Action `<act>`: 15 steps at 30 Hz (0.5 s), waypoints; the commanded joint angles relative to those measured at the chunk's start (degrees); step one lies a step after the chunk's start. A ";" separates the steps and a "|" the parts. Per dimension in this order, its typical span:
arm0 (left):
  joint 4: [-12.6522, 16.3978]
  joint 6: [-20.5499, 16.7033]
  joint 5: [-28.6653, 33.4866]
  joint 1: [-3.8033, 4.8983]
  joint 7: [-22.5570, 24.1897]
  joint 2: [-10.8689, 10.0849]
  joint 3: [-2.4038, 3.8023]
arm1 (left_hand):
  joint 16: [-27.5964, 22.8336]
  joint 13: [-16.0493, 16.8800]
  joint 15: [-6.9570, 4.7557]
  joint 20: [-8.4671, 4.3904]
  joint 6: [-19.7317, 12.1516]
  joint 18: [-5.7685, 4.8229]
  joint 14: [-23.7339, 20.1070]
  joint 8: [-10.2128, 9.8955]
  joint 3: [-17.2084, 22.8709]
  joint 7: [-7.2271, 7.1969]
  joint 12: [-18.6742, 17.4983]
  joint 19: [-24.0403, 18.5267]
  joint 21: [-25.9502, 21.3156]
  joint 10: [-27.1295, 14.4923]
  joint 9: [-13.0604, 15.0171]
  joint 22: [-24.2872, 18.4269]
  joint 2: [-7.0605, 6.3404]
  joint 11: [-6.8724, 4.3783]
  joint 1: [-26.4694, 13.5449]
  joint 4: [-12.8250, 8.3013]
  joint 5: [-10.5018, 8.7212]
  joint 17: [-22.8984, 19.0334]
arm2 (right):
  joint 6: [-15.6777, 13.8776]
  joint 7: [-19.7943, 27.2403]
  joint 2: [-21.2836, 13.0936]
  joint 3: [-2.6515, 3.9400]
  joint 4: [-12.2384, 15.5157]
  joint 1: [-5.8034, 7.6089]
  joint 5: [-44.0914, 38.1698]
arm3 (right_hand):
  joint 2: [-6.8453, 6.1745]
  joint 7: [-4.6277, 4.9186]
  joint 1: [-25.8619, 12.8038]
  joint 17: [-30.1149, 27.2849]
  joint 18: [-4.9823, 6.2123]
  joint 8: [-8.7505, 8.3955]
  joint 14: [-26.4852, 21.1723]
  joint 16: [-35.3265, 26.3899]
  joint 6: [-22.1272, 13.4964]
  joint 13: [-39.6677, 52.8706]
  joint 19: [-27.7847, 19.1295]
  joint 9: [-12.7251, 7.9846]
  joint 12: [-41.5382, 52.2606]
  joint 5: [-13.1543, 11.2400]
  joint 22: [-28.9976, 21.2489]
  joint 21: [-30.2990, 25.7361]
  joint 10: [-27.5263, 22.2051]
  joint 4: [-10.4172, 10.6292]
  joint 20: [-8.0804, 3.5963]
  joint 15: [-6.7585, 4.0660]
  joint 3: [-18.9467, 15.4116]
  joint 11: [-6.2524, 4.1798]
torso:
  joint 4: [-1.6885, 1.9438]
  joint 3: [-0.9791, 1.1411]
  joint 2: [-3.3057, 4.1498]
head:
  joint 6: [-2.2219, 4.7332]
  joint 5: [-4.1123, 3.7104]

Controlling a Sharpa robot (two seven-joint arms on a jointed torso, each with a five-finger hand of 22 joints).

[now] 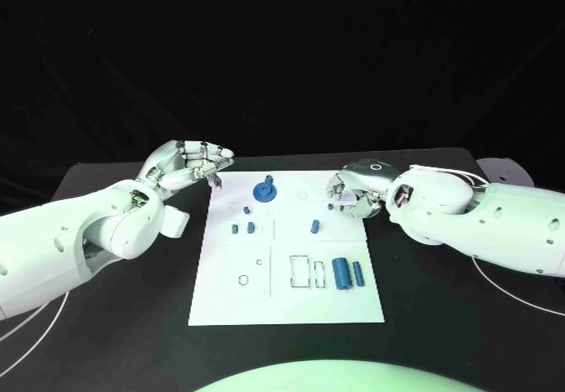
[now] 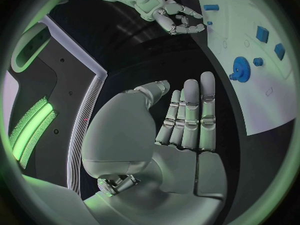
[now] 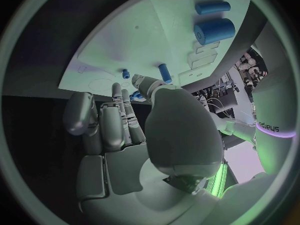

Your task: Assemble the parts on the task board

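Head view: blue gear (image 1: 266,193) near task board (image 1: 236,306) far edge, between empty curled left hand (image 1: 189,166) and right hand (image 1: 357,191), grip unclear; left marginally closer.

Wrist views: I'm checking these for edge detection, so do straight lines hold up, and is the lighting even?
Left wrist view: fisheye bends the task board edge into a curve; green light tints the left hand. Right wrist view: the board's edges also bow, and the right hand covers the middle. Head view: board edges stay straight, bright against the black table.
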 commanded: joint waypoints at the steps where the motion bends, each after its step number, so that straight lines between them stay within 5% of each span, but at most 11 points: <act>1: 0.57 -1.29 6.81 -0.10 4.20 -0.28 0.05 | -0.36 0.05 0.05 0.02 0.10 0.44 -0.29 0.20 -0.28 0.00 0.29 0.39 -0.31 0.49 0.01 -0.10 0.20 -0.09 0.39 -0.08 0.22 -0.07 | 1.20 -2.44 0.43 0.02 -0.02 -0.14 -4.84 | -0.33 0.34 0.05 0.31 -0.73 -0.23 1.34 0.37 -0.11 -0.14 0.31 -0.10 -0.26 -0.26 0.45 0.34 -0.02 -0.35 0.21 0.44 -0.14 0.31 | 0.02 -0.01 0.02 | 0.37 -0.08; 15: 1.14 -1.53 8.18 -0.21 4.43 -0.62 0.05 | -0.38 0.03 0.06 0.00 -0.16 0.43 -0.31 0.05 -0.35 0.07 0.34 0.46 -0.41 0.43 -0.04 -0.19 0.21 -0.06 0.44 -0.10 0.21 -0.09 | 1.02 -2.30 2.47 0.02 -2.38 -0.98 -5.19 | 1.08 -0.13 1.09 3.25 -1.53 -0.02 2.09 3.03 2.33 -1.68 2.38 -0.69 -0.64 -2.24 3.64 5.23 2.82 -1.45 0.29 0.13 2.37 -0.18 | 0.03 0.05 0.13 | -0.02 0.45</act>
